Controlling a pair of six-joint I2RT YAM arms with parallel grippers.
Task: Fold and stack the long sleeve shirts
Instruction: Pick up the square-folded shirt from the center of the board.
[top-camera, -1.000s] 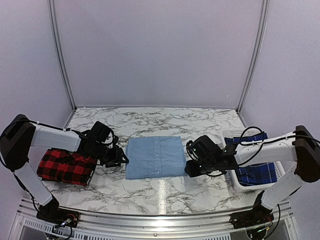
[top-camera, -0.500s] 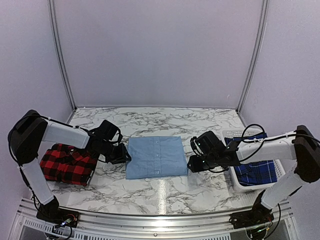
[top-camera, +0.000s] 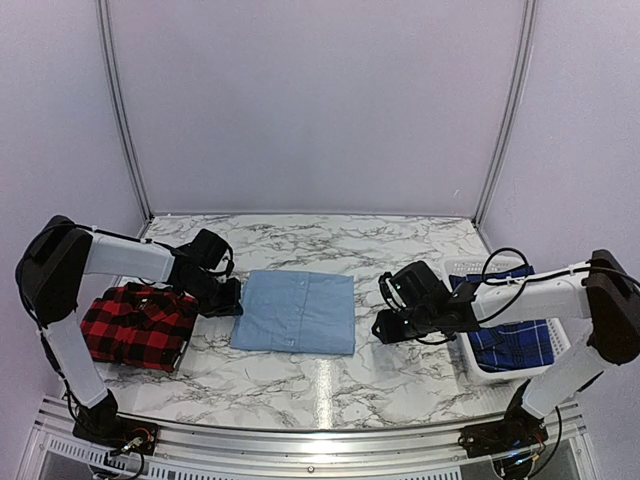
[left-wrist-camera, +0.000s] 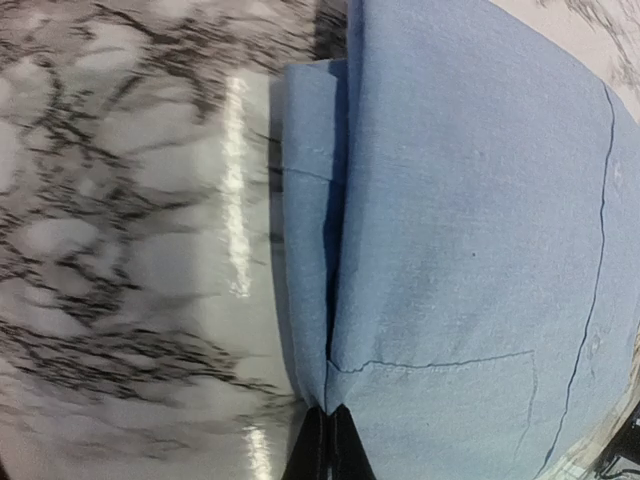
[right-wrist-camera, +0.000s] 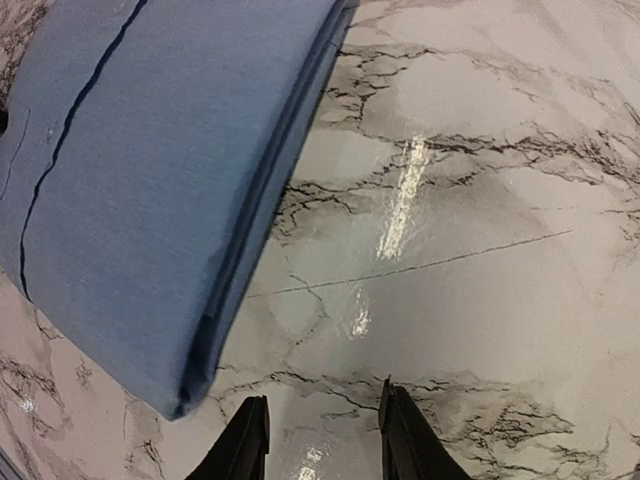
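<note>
A folded light blue shirt lies flat on the marble table's middle. My left gripper is shut on its left edge; in the left wrist view the black fingertips pinch the blue cloth at a fold. A folded red-and-black check shirt lies at the left, beside the left arm. My right gripper stands open just right of the blue shirt, not touching it; in the right wrist view its gap holds only bare marble, with the shirt's edge to its left. A dark blue plaid shirt sits in the basket.
A white basket stands at the right edge of the table, under the right arm. Purple walls close in the back and sides. A metal rail runs along the near edge.
The left gripper pulled the blue shirt's left edge leftward and closed on it; the shirt now lies skewed and further left. The right gripper stayed open, with a wider gap to the shirt.
</note>
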